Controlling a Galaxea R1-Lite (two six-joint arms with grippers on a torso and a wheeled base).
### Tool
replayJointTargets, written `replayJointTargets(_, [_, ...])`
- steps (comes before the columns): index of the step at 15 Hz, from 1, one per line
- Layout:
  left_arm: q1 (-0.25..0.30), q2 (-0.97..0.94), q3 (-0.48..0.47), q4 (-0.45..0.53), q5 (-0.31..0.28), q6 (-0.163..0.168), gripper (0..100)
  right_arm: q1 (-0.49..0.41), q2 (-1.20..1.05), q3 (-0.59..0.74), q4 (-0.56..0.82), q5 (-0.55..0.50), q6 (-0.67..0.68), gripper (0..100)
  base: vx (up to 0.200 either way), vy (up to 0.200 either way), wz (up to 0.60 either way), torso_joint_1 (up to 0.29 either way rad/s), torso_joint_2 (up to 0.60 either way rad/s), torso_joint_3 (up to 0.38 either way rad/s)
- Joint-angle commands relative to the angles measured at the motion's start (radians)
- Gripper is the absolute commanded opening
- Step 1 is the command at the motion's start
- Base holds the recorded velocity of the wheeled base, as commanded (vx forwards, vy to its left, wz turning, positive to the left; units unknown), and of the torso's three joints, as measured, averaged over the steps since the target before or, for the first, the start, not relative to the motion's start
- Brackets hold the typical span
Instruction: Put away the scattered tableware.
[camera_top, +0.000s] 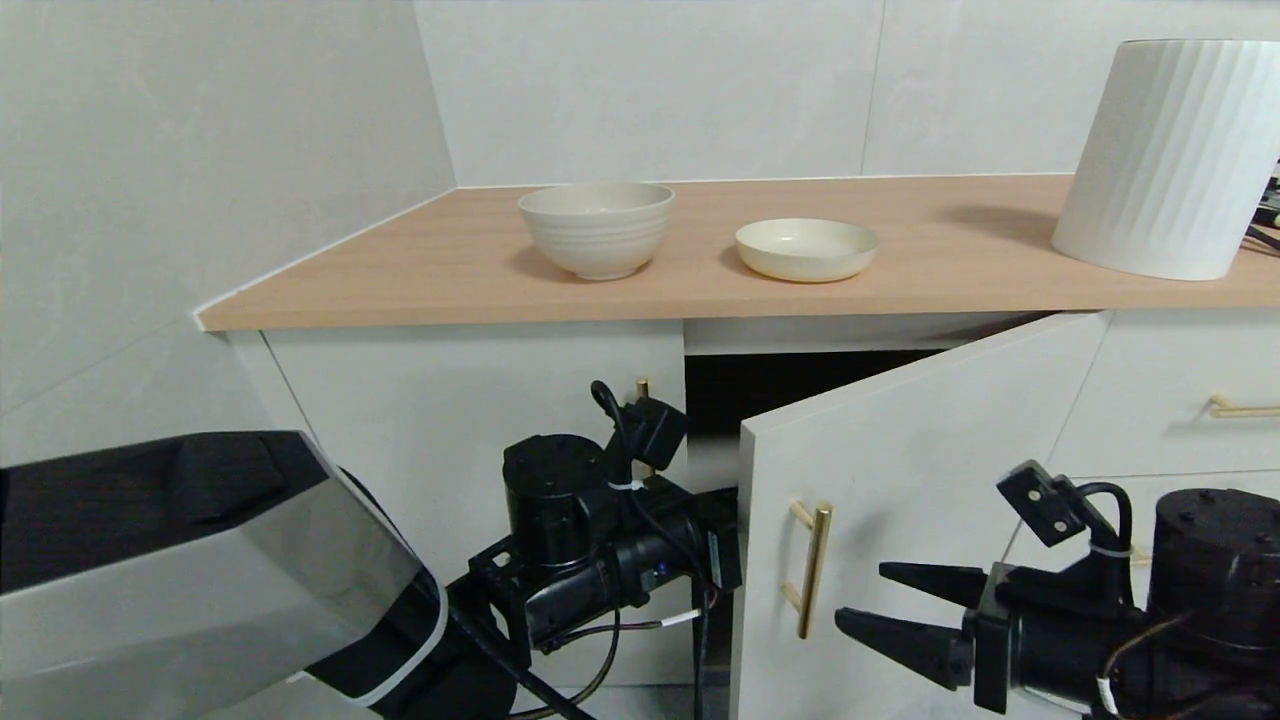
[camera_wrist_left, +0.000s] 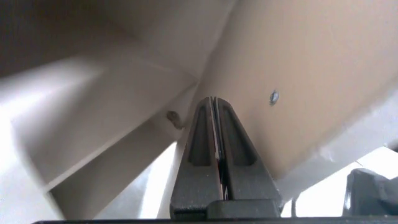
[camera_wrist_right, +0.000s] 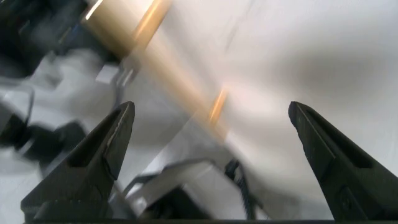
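There is one deep cream ribbed bowl (camera_top: 597, 228) and one flat cream dish (camera_top: 806, 248). There is one long brown wooden counter (camera_top: 450, 270), one tall white ribbed tub (camera_top: 1170, 155) and one open white cupboard door (camera_top: 900, 470).

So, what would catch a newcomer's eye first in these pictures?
Two cream pieces stand apart on the wooden counter: a deep bowl toward the left and a shallow dish to its right. Below them a white cabinet door hangs half open, with the open right gripper beside its gold handle and the shut left gripper in the gap behind the door.
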Motion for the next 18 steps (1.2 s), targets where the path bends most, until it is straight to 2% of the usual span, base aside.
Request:
replayJointTargets(1, [-0.002,-0.005,0.002,0.001,0.011,0.0,0,0.003,-0.092,0.071,0.006,0.009,0.001,100,0.0,0.0,0.0,0.0,0.0,0.0])
replayJointTargets(5, [-0.014,-0.003,0.002,0.002,0.011,0.0,0,0.006,-0.101,0.102,0.006,0.015,0.001,100,0.0,0.0,0.0,0.0,0.0,0.0])
replayJointTargets(9, [-0.031,-0.001,-0.012,0.019,0.012,0.0,0,0.02,-0.103,0.108,0.006,0.016,0.001,100,-0.2,0.0,0.0,0.007,0.0,0.004])
replayJointTargets(11, [-0.033,0.009,-0.061,0.057,0.012,0.0,0,0.02,-0.112,0.108,0.006,0.015,0.001,100,-0.2,0.0,0.0,-0.007,0.01,0.005])
replayJointTargets(13, [-0.031,0.031,-0.127,0.123,0.012,-0.001,0,0.032,-0.13,0.109,0.006,0.015,0.001,100,0.0,0.0,0.0,0.0,0.0,0.0])
replayJointTargets(18, [-0.034,0.037,-0.193,0.2,0.012,-0.001,0,0.052,-0.149,0.117,0.007,0.015,0.001,100,0.0,0.0,0.0,0.0,0.0,0.0])
